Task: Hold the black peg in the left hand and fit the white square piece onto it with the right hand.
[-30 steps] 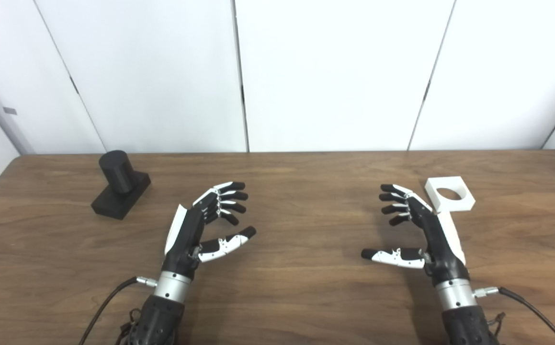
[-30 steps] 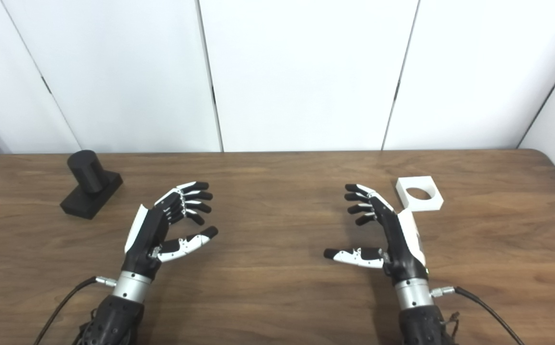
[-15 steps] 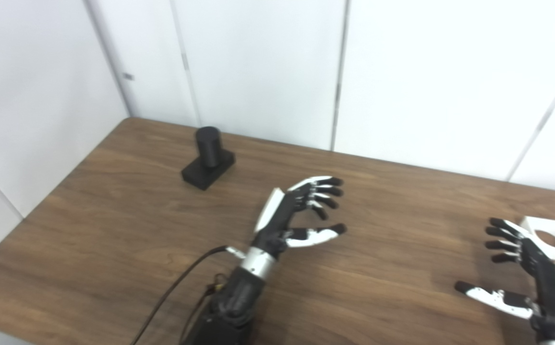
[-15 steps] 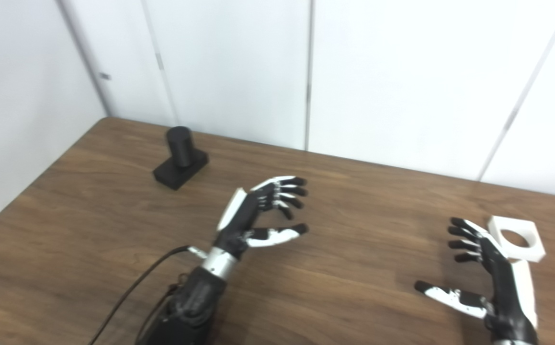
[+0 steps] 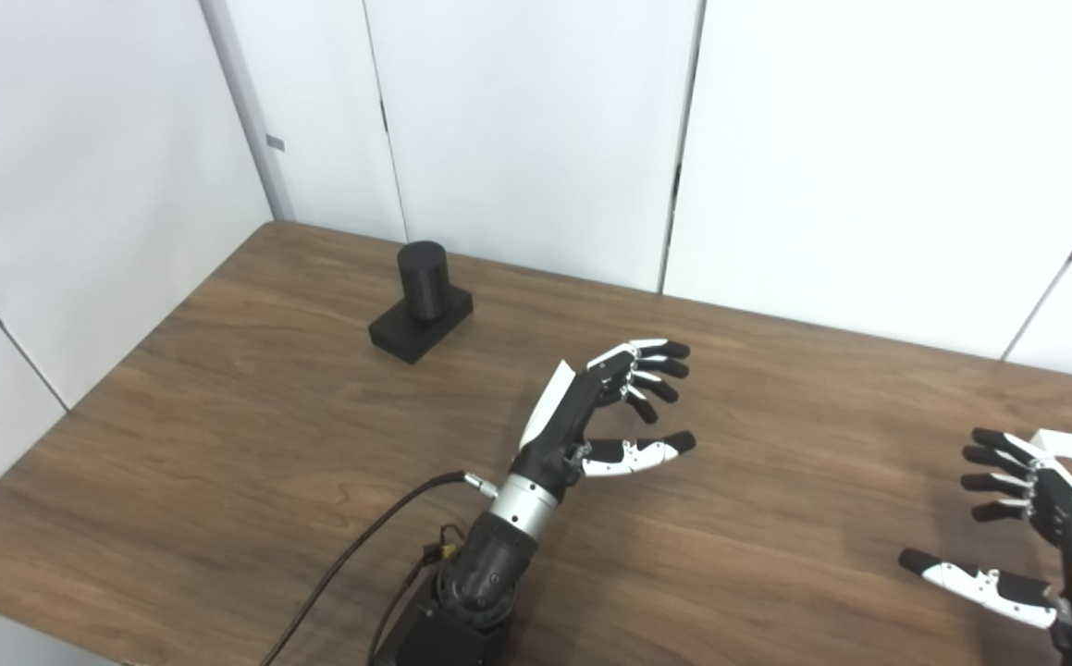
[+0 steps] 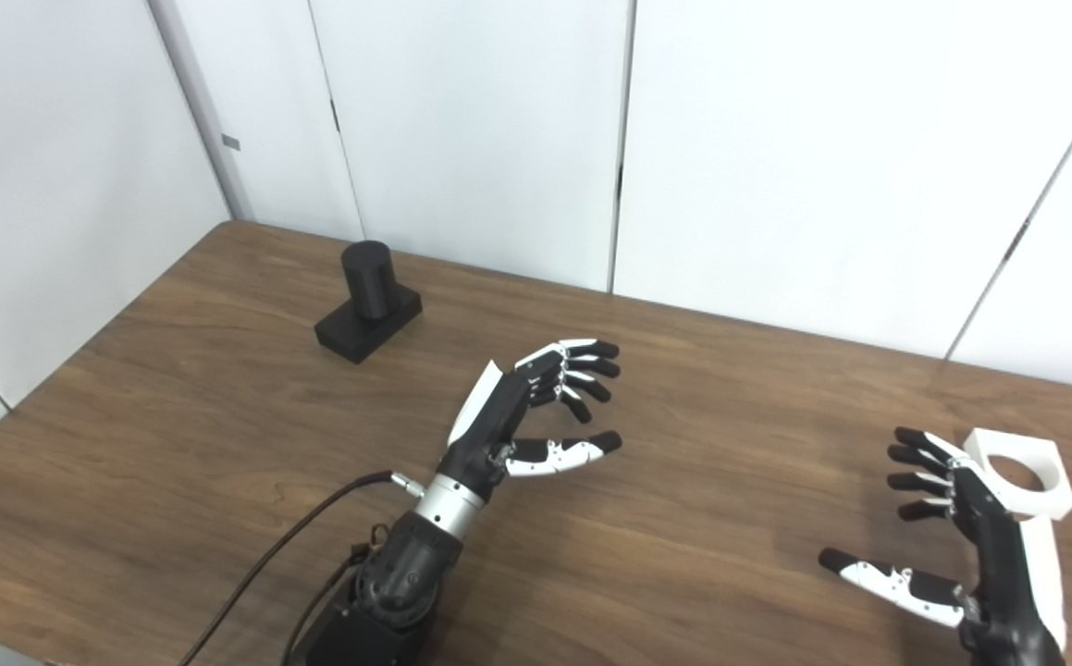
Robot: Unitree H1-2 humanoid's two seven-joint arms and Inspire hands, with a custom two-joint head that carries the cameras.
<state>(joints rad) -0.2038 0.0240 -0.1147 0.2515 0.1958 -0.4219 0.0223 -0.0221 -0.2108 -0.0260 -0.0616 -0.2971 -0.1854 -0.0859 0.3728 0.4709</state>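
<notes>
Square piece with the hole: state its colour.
The square piece is plain white; right eye view shows it best.

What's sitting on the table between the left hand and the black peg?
Nothing visible. Only bare table lies between the open left hand and the peg, which stands upright on its base near the far left corner. The white piece sits far off by the right hand.
</notes>
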